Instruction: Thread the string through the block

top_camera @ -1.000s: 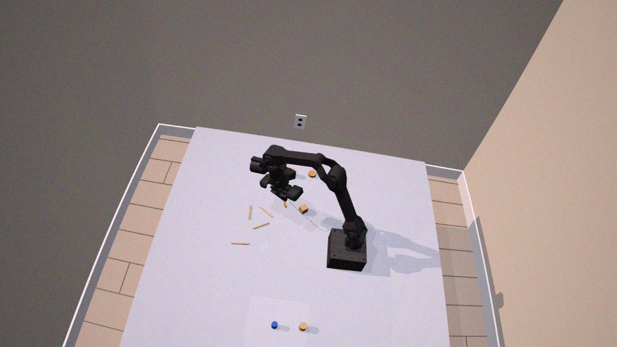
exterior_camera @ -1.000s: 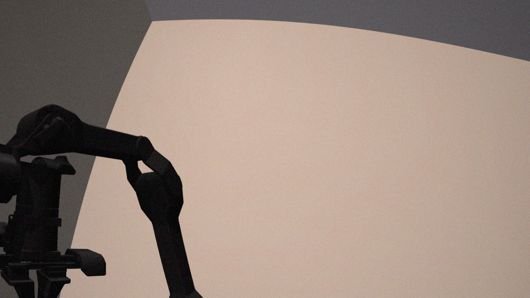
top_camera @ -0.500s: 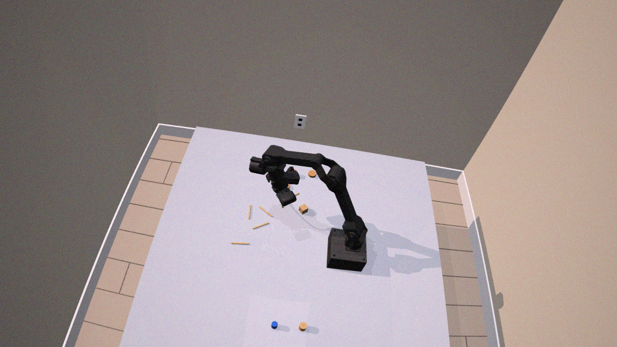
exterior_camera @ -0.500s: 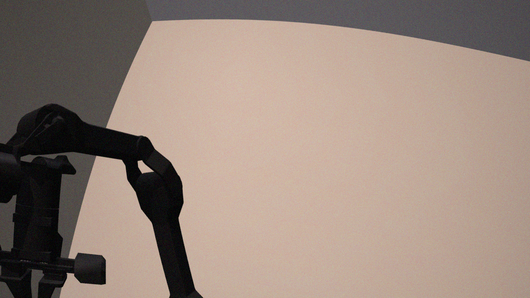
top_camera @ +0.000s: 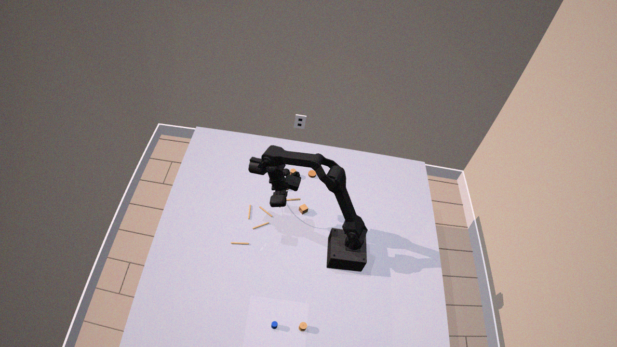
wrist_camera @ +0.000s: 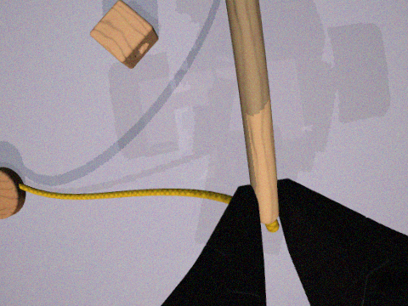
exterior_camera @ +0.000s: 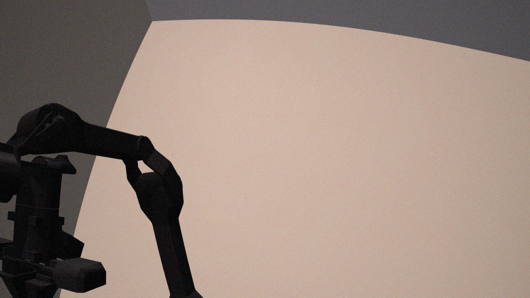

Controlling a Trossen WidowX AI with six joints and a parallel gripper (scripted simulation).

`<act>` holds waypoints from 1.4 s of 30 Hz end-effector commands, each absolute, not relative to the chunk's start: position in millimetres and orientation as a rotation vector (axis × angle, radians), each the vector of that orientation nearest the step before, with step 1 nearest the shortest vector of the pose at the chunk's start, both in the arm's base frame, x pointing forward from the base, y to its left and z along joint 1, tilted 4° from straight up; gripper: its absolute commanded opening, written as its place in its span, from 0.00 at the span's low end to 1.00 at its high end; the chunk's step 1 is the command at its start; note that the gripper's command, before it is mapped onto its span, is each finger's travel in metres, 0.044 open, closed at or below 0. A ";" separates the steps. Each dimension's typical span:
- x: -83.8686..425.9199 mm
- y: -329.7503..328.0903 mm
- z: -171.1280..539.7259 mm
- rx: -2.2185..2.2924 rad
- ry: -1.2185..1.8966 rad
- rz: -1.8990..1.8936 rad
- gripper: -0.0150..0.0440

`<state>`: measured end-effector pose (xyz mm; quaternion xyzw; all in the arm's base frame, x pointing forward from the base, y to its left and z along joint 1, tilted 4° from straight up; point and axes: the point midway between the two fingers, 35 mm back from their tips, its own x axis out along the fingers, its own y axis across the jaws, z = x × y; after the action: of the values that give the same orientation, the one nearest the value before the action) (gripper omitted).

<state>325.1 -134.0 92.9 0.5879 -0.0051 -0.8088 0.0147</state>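
Top view: the black arm reaches out from its base and bends down to the pincer, whose tips are mostly hidden here. The stick sticks out to the right of the pincer, and the wooden block sits on the counter near it, to the lower right. Four loose sticks lie left and lower left of the pincer. Two wooden discs are above and to its right, the nearer one partly covered. Well below it stand a blue cylinder and a wooden cylinder.

Exterior view: the arm stands out against a pale wall. The pincer points down at the lower left, its tips cut off by the edge, so its grip cannot be judged from this side.

Wrist view: the pincer is nearly closed, with the stick pinched near its end between the fingers. A bit of yellow string pokes from that end; more of it runs left from the pincer to the round wooden button. The block is up and left of the pincer, apart from the stick, one hole opening in sight; the stick is outside it
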 end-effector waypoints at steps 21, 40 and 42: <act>340.4 -132.9 93.5 1.663 0.191 -2.312 0.25; 354.3 -132.6 93.6 1.449 0.474 -2.040 0.25; 354.3 -132.6 93.6 1.449 0.474 -2.040 0.25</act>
<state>354.9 -132.5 94.7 0.5497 0.1712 -0.7667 0.2842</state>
